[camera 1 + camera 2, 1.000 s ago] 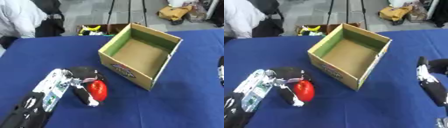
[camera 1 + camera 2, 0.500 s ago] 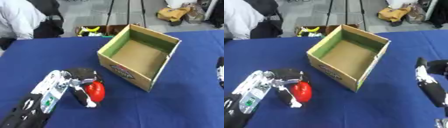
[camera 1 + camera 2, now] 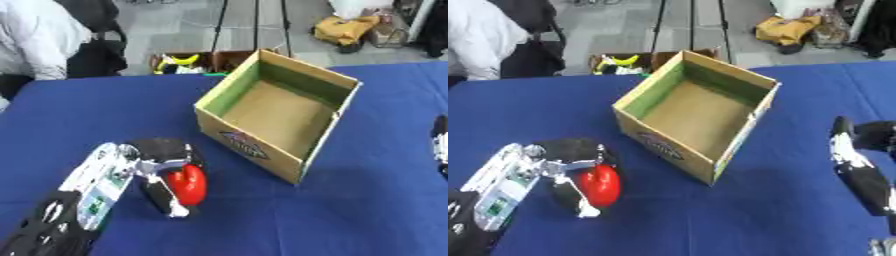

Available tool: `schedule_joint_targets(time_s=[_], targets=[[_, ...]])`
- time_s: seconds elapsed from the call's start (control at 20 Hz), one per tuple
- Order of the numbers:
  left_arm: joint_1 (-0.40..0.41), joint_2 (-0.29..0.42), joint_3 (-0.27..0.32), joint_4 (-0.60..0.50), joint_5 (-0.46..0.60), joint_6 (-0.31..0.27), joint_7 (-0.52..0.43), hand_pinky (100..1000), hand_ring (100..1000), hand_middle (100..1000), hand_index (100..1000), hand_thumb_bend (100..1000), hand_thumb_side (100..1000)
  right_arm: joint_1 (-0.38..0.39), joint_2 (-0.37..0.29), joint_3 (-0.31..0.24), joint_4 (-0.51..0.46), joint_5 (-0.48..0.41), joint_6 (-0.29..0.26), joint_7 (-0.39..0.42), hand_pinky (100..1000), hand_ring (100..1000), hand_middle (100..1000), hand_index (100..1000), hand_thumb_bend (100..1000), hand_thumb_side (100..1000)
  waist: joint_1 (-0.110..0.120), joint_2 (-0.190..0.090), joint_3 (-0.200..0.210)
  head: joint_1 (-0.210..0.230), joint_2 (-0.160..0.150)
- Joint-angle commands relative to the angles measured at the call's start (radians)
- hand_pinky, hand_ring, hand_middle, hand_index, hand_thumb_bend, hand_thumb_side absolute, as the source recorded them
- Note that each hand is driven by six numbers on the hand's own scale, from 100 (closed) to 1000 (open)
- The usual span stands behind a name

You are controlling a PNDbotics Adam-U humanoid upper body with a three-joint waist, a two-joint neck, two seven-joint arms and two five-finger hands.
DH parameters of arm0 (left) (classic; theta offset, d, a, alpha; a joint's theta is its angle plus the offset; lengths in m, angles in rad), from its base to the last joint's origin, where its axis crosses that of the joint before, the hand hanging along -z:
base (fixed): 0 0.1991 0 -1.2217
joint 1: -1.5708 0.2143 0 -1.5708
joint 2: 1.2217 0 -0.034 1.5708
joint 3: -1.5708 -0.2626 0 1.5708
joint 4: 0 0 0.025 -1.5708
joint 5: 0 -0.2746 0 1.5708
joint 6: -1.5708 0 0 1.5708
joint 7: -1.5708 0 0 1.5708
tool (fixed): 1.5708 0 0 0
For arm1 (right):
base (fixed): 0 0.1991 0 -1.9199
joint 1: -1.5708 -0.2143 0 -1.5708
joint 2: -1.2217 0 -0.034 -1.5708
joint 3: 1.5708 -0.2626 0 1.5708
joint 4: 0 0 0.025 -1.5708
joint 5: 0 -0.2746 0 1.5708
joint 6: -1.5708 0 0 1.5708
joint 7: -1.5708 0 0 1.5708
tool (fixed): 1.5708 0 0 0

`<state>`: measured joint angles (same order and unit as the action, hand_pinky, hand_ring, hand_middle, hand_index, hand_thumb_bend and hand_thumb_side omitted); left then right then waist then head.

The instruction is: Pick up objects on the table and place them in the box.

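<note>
Nearest to me, low on the left side, my left hand (image 3: 162, 167) comes in from the bottom corner on its silver and black forearm. Its fingers (image 3: 166, 197) and thumb are curled around a red rounded object (image 3: 188, 184), which sits in the grasp just above or on the blue table (image 3: 367, 210); I cannot tell from here whether it touches the cloth. The red object shows between the dark palm and a pale finger that wraps under it.

On the opposite side, my right hand (image 3: 859, 167) shows at the right edge in the right eye view, held well above the table with its fingers half curled, holding nothing. In the left eye view only a sliver of it appears at the right border.

Further in, near the middle of the table, stands the cardboard box (image 3: 280, 112). It is open at the top, turned at an angle so one corner points toward me, with green along its inner wall and a printed mark on the near outer face. I see nothing inside it. The red object is well apart from the box, to its lower left.

Beyond the far table edge, on the floor, a small crate (image 3: 188, 62) holds something yellow, and tripod legs (image 3: 254, 25) stand behind it.
</note>
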<state>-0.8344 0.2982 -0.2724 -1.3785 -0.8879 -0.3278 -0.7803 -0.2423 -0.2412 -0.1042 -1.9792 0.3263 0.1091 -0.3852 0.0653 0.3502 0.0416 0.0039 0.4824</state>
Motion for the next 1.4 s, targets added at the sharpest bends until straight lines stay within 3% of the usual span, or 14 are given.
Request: schedule_joint_targets(time_s=[0.05, 0.6, 1.05, 1.4], targets=[[-0.021, 0.018, 0.030, -0.056, 0.010, -0.023, -0.002, 100, 490, 618, 628, 100, 199, -0.009, -0.005, -0.004, -0.021, -0.004, -0.002, -0.004, 604, 490, 409, 534, 288, 409, -0.003, -0.023, 0.000, -0.006, -0.011], [-0.116, 0.055, 0.151, -0.144, 0.103, 0.085, 0.080, 100, 461, 574, 588, 100, 150, -0.006, -0.003, 0.000, -0.021, -0.006, -0.001, -0.004, 605, 489, 409, 534, 288, 408, 0.007, -0.034, -0.017, -0.021, -0.008], [-0.227, 0.048, 0.199, -0.054, 0.147, 0.137, 0.128, 100, 451, 564, 584, 100, 160, -0.004, -0.009, 0.009, -0.021, -0.007, -0.002, 0.005, 604, 489, 408, 534, 292, 410, 0.030, -0.042, -0.059, 0.005, -0.003], [-0.321, 0.004, 0.227, 0.079, 0.066, 0.153, 0.279, 100, 448, 556, 583, 100, 126, -0.013, -0.020, 0.020, -0.021, -0.009, -0.007, 0.018, 603, 488, 407, 533, 296, 409, 0.052, -0.034, -0.112, 0.039, -0.002]])
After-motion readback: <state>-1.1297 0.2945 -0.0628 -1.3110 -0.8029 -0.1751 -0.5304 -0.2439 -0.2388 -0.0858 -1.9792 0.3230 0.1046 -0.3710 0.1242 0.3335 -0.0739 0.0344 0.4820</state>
